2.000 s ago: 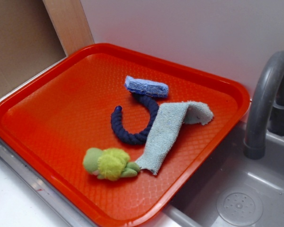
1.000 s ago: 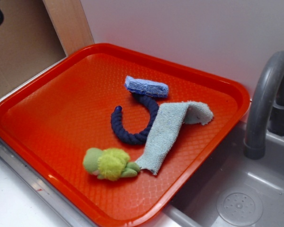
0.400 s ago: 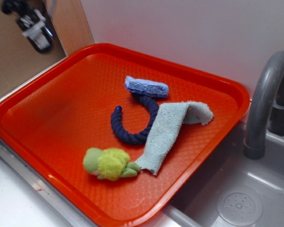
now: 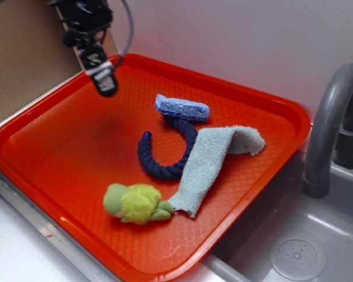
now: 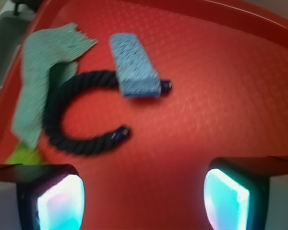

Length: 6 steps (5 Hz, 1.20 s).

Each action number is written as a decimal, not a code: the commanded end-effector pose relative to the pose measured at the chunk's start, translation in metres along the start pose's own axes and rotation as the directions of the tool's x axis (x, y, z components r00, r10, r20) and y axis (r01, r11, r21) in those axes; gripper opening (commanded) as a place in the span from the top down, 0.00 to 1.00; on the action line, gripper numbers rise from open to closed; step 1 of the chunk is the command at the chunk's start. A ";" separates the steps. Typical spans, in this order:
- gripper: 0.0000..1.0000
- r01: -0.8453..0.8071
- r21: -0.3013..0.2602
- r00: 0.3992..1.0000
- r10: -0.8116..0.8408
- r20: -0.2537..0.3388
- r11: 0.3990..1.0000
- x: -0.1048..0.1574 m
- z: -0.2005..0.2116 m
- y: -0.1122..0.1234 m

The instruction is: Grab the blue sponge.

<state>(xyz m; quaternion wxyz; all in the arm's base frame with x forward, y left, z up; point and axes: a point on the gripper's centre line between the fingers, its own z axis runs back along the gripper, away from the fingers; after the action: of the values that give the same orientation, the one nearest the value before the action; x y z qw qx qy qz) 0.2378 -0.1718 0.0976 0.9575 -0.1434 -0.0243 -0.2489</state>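
- Exterior view: my gripper (image 4: 104,82) hangs above the rear-left part of the textured orange plastic tray (image 4: 59,153), clear of everything lying on it; from this angle I cannot tell how far apart my fingers stand
- Small flat rectangular periwinkle-blue porous sponge (image 4: 182,107) lies toward the back of the tray, well to the right of my gripper; its underside rests on one end of the dark navy twisted rope (image 4: 165,154), which curls in a C shape toward the front
- Pale teal woven cloth strip (image 4: 210,161) lies just right of the rope, overlapping its curve; a fuzzy green and yellow soft toy (image 4: 135,203) sits at the strip's near end
- Grey curved tap (image 4: 332,126) and grey sink basin (image 4: 317,241) lie right of the tray
- Wrist view: my two fingers (image 5: 55,203) show at the lower corners, spread wide, nothing between them; sponge (image 5: 134,65) sits ahead, upper centre, across one rope (image 5: 77,117) end; cloth (image 5: 43,72) at upper left; picture blurred
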 end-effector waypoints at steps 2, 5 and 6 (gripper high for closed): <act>0.00 0.143 -0.068 0.990 -0.142 0.008 0.987 0.050 -0.034 -0.017; 1.00 0.212 -0.097 0.975 -0.217 -0.050 0.973 0.062 -0.066 -0.031; 1.00 0.235 -0.071 0.969 -0.239 -0.061 0.969 0.060 -0.066 -0.033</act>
<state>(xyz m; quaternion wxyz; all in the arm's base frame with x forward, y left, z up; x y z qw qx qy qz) 0.2839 -0.2330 0.0389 0.9253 -0.1529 0.0127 -0.3468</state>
